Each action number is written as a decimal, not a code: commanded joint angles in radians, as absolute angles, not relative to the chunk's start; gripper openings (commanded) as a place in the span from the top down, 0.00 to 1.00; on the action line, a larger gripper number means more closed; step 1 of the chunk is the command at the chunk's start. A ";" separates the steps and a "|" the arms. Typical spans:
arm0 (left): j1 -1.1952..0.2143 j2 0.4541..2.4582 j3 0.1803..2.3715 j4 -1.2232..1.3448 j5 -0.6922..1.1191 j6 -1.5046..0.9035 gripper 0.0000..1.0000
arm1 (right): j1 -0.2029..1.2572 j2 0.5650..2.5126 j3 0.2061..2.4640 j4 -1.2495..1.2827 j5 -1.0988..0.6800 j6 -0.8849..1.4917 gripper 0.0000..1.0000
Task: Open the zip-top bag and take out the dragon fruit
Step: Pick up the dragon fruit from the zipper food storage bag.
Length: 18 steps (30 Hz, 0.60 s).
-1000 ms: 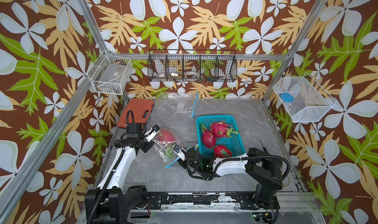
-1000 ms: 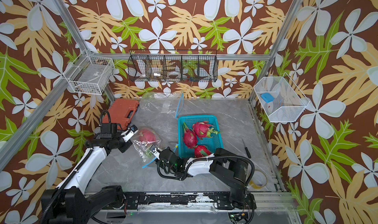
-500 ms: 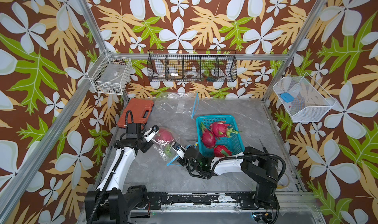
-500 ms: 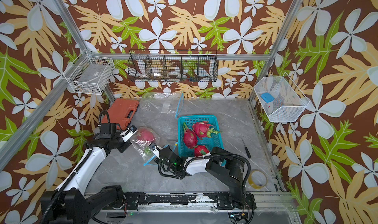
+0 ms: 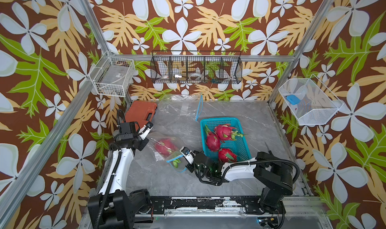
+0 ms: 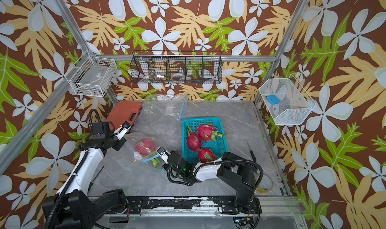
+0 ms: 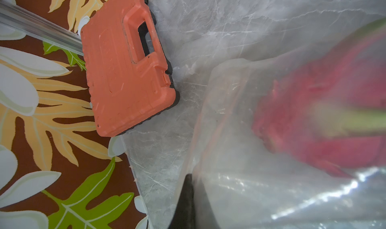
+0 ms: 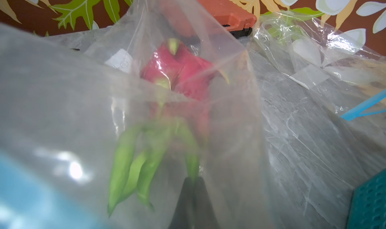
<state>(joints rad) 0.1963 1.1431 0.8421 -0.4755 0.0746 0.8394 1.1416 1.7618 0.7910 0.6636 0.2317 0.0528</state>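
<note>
A clear zip-top bag [image 5: 155, 154] with a blue zip strip lies left of centre on the grey table. One magenta dragon fruit [image 5: 166, 146] [image 8: 179, 71] is inside, its green scale tips poking into the bag's mouth. My left gripper [image 5: 148, 128] [image 7: 191, 182] is shut on the bag's far corner and holds the film up. At the mouth, my right gripper [image 5: 184, 154] [image 8: 192, 181] is shut with bag film pinched between its jaws. Bag film hazes the right wrist view.
A teal basket [image 5: 219, 120] right of the bag holds three dragon fruits [image 5: 224, 131]. An orange tool case [image 5: 141, 110] lies at the back left, an empty clear bag [image 5: 181, 106] at the back. A screwdriver [image 6: 251, 152] and tape roll [image 6: 265, 183] lie near the right edge.
My right gripper's jaws have closed at the bag's mouth and it has barely moved. The left gripper has kept its hold and moved up and to the left.
</note>
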 commanded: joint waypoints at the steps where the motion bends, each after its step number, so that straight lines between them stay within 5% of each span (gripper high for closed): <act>1: 0.199 1.138 0.815 -0.448 0.086 0.831 1.00 | 1.147 1.728 0.800 0.670 0.191 0.089 1.00; 18: 0.199 1.156 0.653 -0.262 -0.085 0.918 1.00 | 1.149 1.374 0.708 0.397 0.032 0.147 1.00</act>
<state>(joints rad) 0.1963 1.1507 0.6540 -0.3264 -0.0265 0.8948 1.1481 1.4158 0.7227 0.4404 0.0566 0.1360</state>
